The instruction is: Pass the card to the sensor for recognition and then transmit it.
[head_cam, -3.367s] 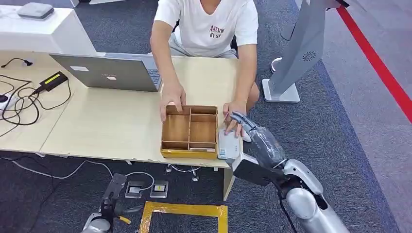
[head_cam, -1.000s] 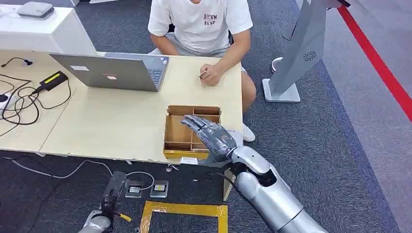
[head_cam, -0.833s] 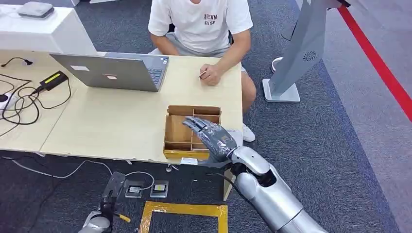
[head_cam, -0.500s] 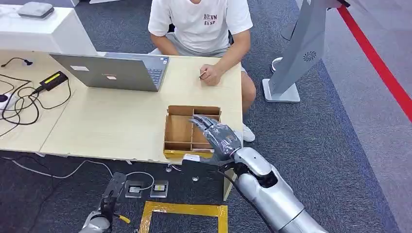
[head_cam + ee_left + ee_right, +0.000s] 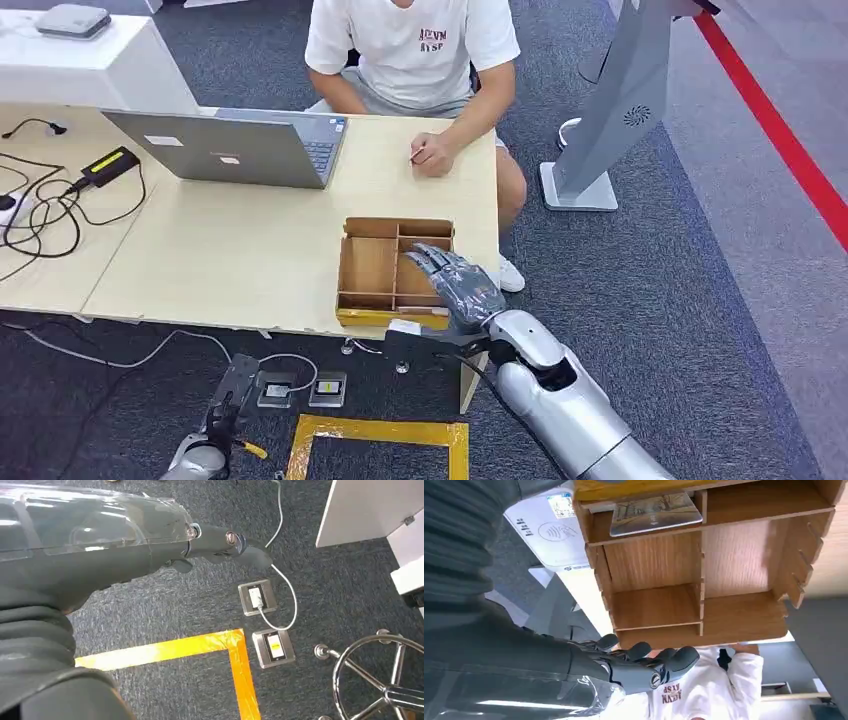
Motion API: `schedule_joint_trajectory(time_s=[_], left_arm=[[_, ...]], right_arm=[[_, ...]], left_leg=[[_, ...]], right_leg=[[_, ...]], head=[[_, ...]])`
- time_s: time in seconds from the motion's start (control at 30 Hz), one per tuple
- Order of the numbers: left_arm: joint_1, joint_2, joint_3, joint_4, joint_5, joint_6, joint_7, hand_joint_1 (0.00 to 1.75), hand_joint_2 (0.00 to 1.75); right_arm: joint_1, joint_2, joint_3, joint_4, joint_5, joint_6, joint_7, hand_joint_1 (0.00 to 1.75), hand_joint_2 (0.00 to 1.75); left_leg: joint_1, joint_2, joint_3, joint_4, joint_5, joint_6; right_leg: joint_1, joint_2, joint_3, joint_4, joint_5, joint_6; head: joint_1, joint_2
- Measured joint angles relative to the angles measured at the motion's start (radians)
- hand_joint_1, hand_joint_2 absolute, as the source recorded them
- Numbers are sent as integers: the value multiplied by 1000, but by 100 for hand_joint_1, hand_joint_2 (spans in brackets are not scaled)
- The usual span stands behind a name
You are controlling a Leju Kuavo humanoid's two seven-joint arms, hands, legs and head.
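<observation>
While the right hand (image 5: pixel 455 283) hangs above the divided wooden tray (image 5: pixel 368 268) with its dark fingers (image 5: pixel 659 662) extended, slightly parted and holding nothing, the thin rectangular printed card (image 5: pixel 655 513) is seen in the right wrist view lying flat in a compartment along the tray's near wall. In the head view that compartment is largely clear of the hand, and the card's pale edge shows in the near right cell.

The coming move is judged to turn on this: the card lies below the palm and towards six o'clock from the fingertips, back towards the robot, with its long axis running from nine to three o'clock, along the near wall. The right hand is much the nearer; the left hand (image 5: pixel 220 542) is seen hanging over the dark carpet by the yellow floor tape (image 5: pixel 200 647), fingers loosely straight and holding nothing.

The white, rounded-cornered card reader (image 5: pixel 551 535), marked with a wave symbol, is set touching the tray at its three o'clock side. The card looks smooth and thin, and the slotted plywood partitions stand close around it, so a pinch at one long edge is judged likely to be needed. A person (image 5: pixel 420 45) is seated at twelve o'clock, behind the pale wooden table (image 5: pixel 230 250).
</observation>
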Motion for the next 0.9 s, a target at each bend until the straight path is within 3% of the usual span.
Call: schedule_joint_trajectory(time_s=[0.9], left_arm=[[-10, -6, 19, 1, -10, -9, 0, 0, 0]], right_arm=[[3, 0, 0, 39, -8, -1, -14, 0, 175]], left_leg=[[0, 0, 0, 0, 0, 0]], right_leg=[[0, 0, 0, 0, 0, 0]], head=[[0, 0]])
